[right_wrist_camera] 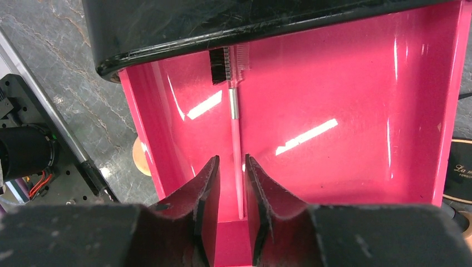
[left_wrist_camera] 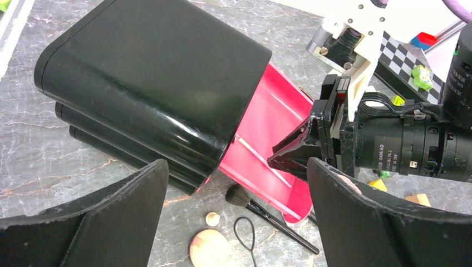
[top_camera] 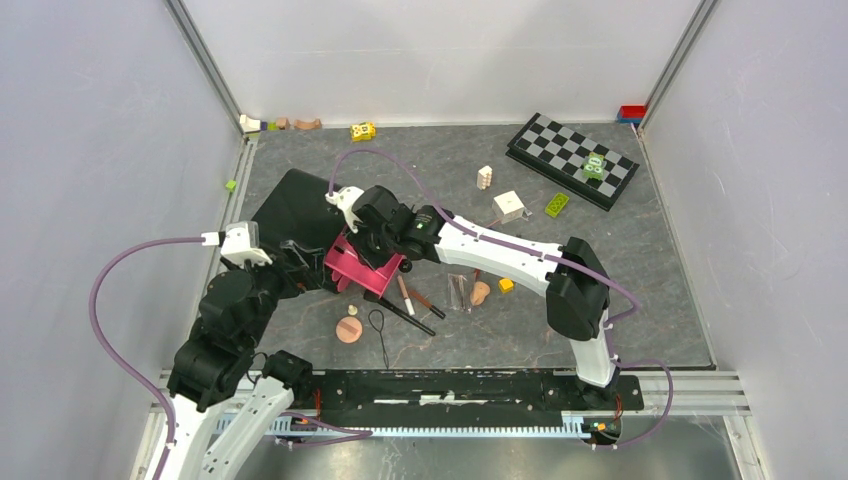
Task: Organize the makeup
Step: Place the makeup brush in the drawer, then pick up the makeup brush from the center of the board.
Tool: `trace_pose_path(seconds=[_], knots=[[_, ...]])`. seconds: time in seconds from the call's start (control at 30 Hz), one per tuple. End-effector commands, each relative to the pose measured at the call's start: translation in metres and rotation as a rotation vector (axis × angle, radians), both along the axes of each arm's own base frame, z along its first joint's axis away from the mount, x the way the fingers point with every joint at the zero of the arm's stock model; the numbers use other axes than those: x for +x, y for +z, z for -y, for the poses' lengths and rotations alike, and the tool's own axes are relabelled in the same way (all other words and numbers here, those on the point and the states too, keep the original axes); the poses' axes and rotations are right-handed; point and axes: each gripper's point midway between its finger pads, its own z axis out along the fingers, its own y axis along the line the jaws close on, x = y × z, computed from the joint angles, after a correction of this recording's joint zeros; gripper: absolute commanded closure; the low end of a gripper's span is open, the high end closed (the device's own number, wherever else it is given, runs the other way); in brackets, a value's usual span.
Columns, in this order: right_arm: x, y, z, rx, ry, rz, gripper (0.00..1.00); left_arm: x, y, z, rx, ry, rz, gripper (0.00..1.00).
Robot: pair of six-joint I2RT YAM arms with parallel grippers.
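Observation:
A black case point(top_camera: 295, 205) lies on its side with a pink tray point(top_camera: 360, 268) pulled out of it. My right gripper point(right_wrist_camera: 232, 161) hovers low over the tray, jaws a little apart. A thin pink-handled brow brush point(right_wrist_camera: 236, 128) lies on the tray floor between the fingers, untouched. My left gripper point(left_wrist_camera: 236, 163) stands wide open and holds nothing, just in front of the case point(left_wrist_camera: 156, 78). Loose on the table beside the tray lie a black brush point(left_wrist_camera: 267, 214), a peach round puff point(left_wrist_camera: 209, 248), pencils point(top_camera: 410, 300) and a peach sponge point(top_camera: 480, 292).
A black hair loop point(top_camera: 380, 330) lies next to the puff. A white cube point(top_camera: 509, 205) and a green block point(top_camera: 556, 204) sit behind the right arm, and a yellow block point(top_camera: 506, 285) in front of it. A checkerboard point(top_camera: 570, 158) is at the back right, and small toys line the back wall.

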Motion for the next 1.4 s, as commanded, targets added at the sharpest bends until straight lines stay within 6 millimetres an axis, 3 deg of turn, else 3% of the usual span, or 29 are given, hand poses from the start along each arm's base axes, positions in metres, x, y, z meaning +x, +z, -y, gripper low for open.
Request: trace_pose_path(seconds=[0.0,0.2,0.37,0.43,0.6,0.8,1.03,1.23,1.37], knots=[[0.004,0.027,-0.003,0.058,-0.005,0.045,0.71,0.004,0.003,0.000,-0.031,0.020,0.005,0.00],[0.012,0.061,0.021,0.075,-0.094,0.124,0.71,0.004,0.002,0.001,-0.030,0.016,0.001,0.00],[0.010,0.081,0.066,0.124,-0.231,0.188,0.71,0.005,0.002,0.001,-0.030,0.015,0.000,0.00],[0.010,0.080,0.091,0.132,-0.311,0.210,0.71,0.005,0.002,0.002,-0.029,0.015,-0.002,0.00],[-0.001,0.059,0.146,0.134,-0.410,0.264,0.69,0.006,0.002,0.003,-0.029,0.009,-0.003,0.00],[-0.022,0.004,0.184,0.069,-0.411,0.230,0.66,0.006,0.001,0.004,-0.027,0.002,-0.009,0.00],[-0.045,-0.039,0.175,0.057,-0.330,0.107,0.67,0.007,0.000,0.005,-0.027,-0.001,-0.013,0.00],[-0.066,-0.054,0.143,0.196,-0.217,0.017,0.68,0.007,-0.001,0.006,-0.026,-0.005,-0.017,0.00],[-0.081,-0.070,0.125,0.200,-0.139,-0.005,0.68,0.008,-0.002,0.007,-0.023,-0.008,-0.023,0.00]])
